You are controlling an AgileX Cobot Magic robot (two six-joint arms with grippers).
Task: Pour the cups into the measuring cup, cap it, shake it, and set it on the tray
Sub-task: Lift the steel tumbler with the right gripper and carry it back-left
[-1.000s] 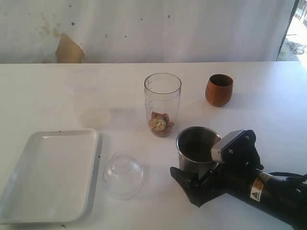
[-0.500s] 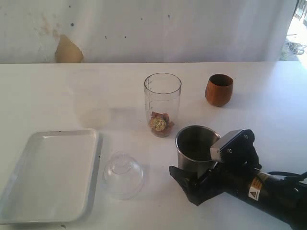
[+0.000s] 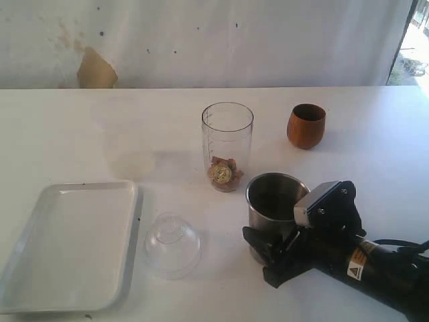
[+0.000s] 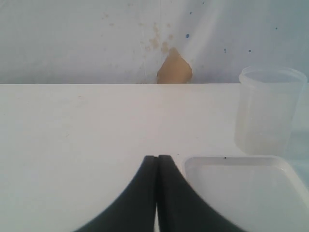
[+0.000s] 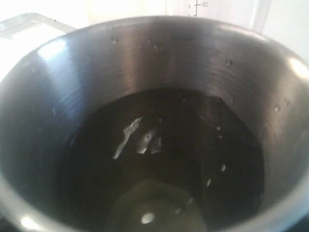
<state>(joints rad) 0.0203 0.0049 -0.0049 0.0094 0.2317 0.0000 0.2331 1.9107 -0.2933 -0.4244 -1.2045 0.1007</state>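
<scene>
The steel tumbler (image 3: 275,198) stands upright at the front right. My right gripper (image 3: 271,231) is round its lower half, its near finger (image 3: 258,240) pressed on the wall and the far one hidden. The right wrist view looks at a slant into the tumbler (image 5: 154,67), which has a dark bottom with a few glints. The clear measuring cup (image 3: 227,144) stands just behind it with brown pieces in the bottom. The wooden cup (image 3: 306,125) is at the back right. The white tray (image 3: 67,248) lies at the front left. My left gripper (image 4: 157,157) is shut beside the tray (image 4: 241,193).
A clear dome lid (image 3: 172,245) rests on the table between the tray and the tumbler. A translucent plastic cup (image 4: 268,113) stands beyond the tray's far end. A white wall with a brown patch (image 3: 97,70) runs behind the table.
My right gripper's near finger has swung in from wide of the tumbler and now lies against its side. The tumbler shifted slightly. Nothing else moved.
</scene>
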